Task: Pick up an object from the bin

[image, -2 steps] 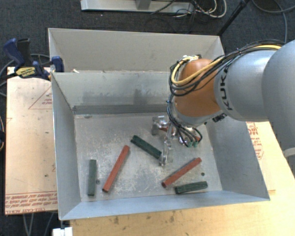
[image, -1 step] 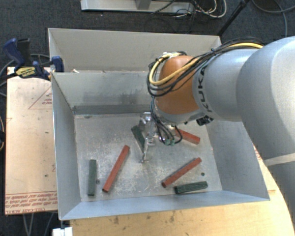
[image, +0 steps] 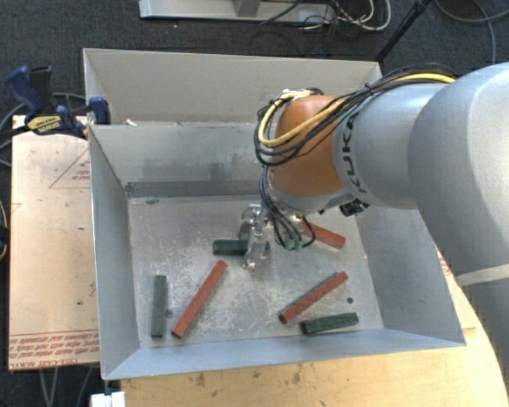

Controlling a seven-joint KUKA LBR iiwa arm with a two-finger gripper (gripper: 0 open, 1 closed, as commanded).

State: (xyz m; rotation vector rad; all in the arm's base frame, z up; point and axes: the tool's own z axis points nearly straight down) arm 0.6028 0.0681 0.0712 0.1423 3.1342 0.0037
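Pincer (image: 254, 254) of the grey arm (image: 441, 134) sits low over the middle of the bin (image: 110, 244), its tip close to the scuffed floor. Whether it stands wide or narrow I cannot tell, since the orange cover (image: 301, 159) of the wrist and a knot of cables (image: 318, 113) sit right above it and its metal parts merge from this angle.

Closest thing is a short dark green block (image: 228, 247), lying flat just to the left of the pincer, its long side running left to right. Its right end reaches right up to the pincer's tip; whether the two touch cannot be told.

Just to the right of the pincer, a red stick (image: 328, 237) pokes out from under the wrist, slanting down to the right, and part of it is hidden by the arm. Below the pincer and a little left lies a longer red stick (image: 199, 298), slanted, its upper end pointing toward the pincer but apart from it. Below and to the right lies another red stick (image: 314, 298), slanted the same way, and just under that, near the front wall, a dark green stick (image: 329, 323) lies nearly level. Well off to the lower left of the pincer, a second dark green stick (image: 159, 306) lies pointing up the view, near the left wall.
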